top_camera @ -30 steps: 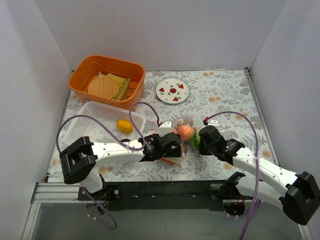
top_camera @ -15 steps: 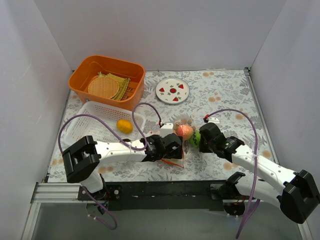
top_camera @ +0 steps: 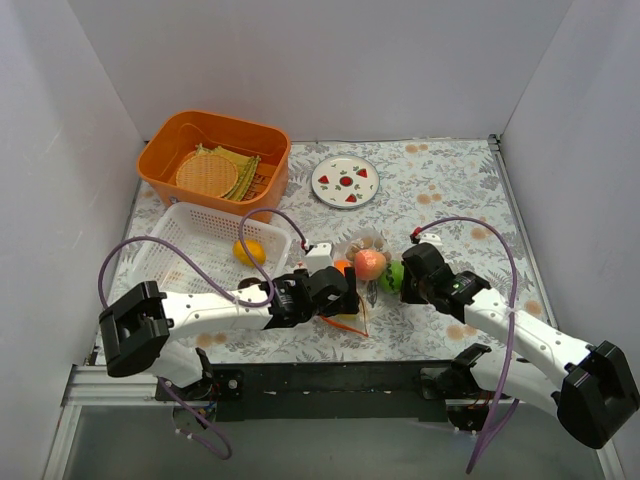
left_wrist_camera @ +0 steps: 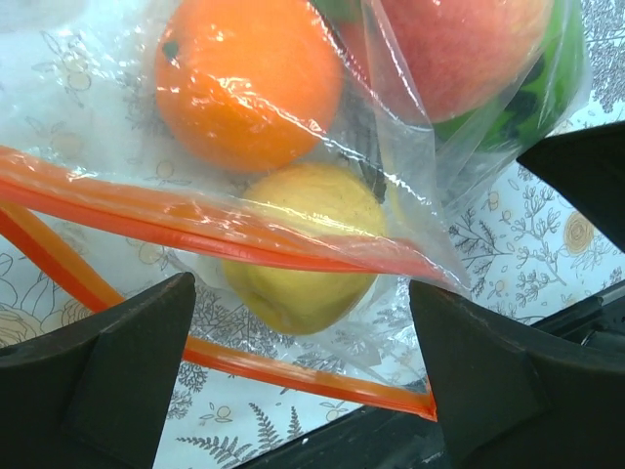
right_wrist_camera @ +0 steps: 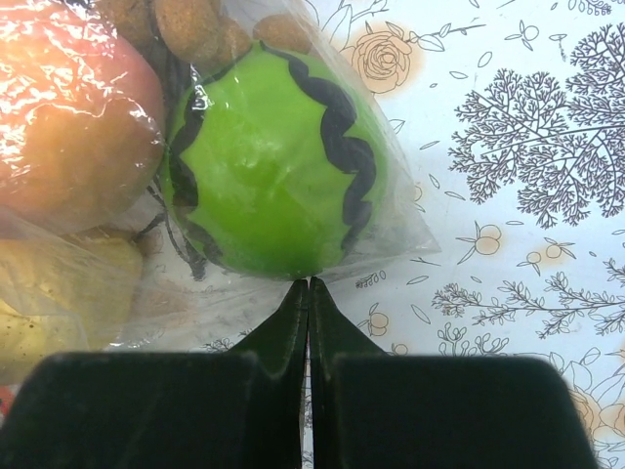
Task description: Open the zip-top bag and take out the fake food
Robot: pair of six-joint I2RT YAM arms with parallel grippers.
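On the desk (top_camera: 450, 200), between the two arms: the zip-top bag (top_camera: 362, 268), lying flat and packed with fake food (top_camera: 371, 264). Inside, by the left wrist view: an orange (left_wrist_camera: 249, 83), a yellow lemon-like fruit (left_wrist_camera: 298, 259), a red-pink fruit (left_wrist_camera: 459, 44). By the right wrist view: a green ball (right_wrist_camera: 273, 176) with black scalloped lines, and tan nut-like bits (right_wrist_camera: 186, 29). Apart from all that, one yellow piece (top_camera: 249, 252) in the white mesh basket (top_camera: 180, 245).

Released: the left end effector (left_wrist_camera: 303, 293), fingers (left_wrist_camera: 107, 381) spread wide to either side of the bag's mouth end, the red-orange zip strip (left_wrist_camera: 225, 234) running crosswise from one to the other. Two runs of strip apart there, so the mouth judged at least partly parted.

Clenched: the right end effector (right_wrist_camera: 310, 285), tips pressed together on the film's edge just under the green ball, at the bag's right side.

Long axis of the bag roughly front to back in the top view, mouth toward the desk's front edge, bottom toward the back. Nearer the opening, then: the left arm. Likely next: reaching past the strip for the yellow fruit, closest to the mouth, with the right keeping the bag steady.
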